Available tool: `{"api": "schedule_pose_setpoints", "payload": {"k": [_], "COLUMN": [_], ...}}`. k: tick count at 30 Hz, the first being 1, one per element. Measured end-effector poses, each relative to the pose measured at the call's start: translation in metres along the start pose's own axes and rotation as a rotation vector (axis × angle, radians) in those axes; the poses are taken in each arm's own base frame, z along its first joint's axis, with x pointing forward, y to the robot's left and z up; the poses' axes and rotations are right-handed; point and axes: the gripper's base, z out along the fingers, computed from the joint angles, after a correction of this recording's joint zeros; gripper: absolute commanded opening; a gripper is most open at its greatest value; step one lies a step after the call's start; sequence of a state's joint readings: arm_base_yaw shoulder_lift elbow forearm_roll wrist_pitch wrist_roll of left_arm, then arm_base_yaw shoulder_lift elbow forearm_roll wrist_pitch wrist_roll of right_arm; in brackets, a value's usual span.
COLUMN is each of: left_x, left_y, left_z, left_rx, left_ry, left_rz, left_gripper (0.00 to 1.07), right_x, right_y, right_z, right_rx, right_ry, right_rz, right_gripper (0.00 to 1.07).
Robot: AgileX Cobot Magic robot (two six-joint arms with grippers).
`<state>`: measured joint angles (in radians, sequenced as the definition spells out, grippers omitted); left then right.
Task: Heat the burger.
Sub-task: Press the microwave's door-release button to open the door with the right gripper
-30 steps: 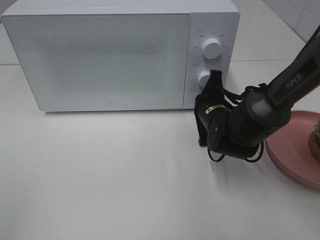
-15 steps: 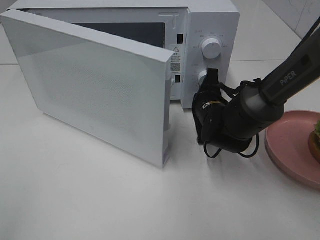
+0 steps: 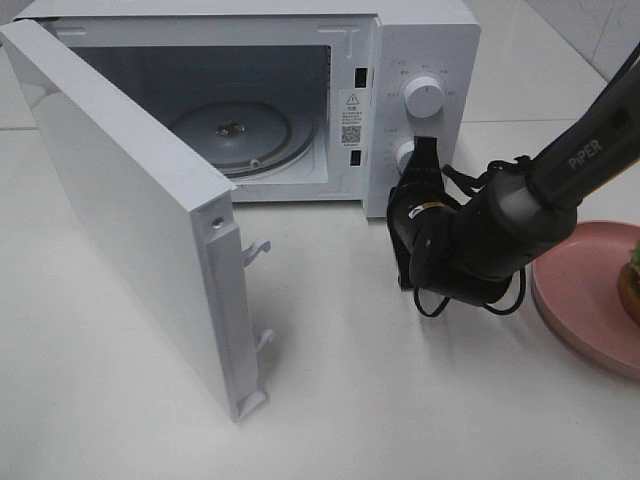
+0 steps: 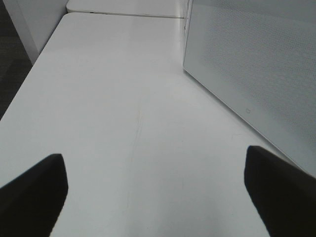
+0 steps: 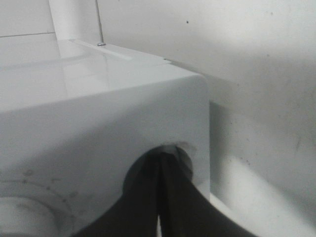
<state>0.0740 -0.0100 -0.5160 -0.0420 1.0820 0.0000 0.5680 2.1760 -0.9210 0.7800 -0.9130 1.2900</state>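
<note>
exterior high shows your burger (image 3: 631, 285) at the right edge on the pink plate (image 3: 575, 300), outside the microwave (image 3: 420, 40), its door (image 3: 130, 220) standing open. right gripper (image 3: 425, 152) clenched at the lower knob (image 3: 406, 156); left gripper (image 4: 158, 192) spread over the table (image 4: 123, 98).

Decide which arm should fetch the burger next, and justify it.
Right. Its gripper is near the pink plate holding the burger; the open microwave door stands between the left gripper and it.
</note>
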Motion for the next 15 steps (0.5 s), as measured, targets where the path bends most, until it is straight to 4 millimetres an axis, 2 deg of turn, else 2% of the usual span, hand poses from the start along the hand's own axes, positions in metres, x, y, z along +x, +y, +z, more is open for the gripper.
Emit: {"api": "schedule_pose_setpoints", "payload": {"k": [15], "left_x": [0.0], "left_y": [0.0], "left_z": [0.0], "left_rx": [0.0], "left_ry": [0.0], "left_rz": [0.0], "left_gripper": [0.9], "right_x": [-0.008], "right_y": [0.011], "right_z": [-0.023], "right_rx": [0.028], "right_ry": [0.049], "right_rz": [-0.069], "right_gripper": [0.0]}}
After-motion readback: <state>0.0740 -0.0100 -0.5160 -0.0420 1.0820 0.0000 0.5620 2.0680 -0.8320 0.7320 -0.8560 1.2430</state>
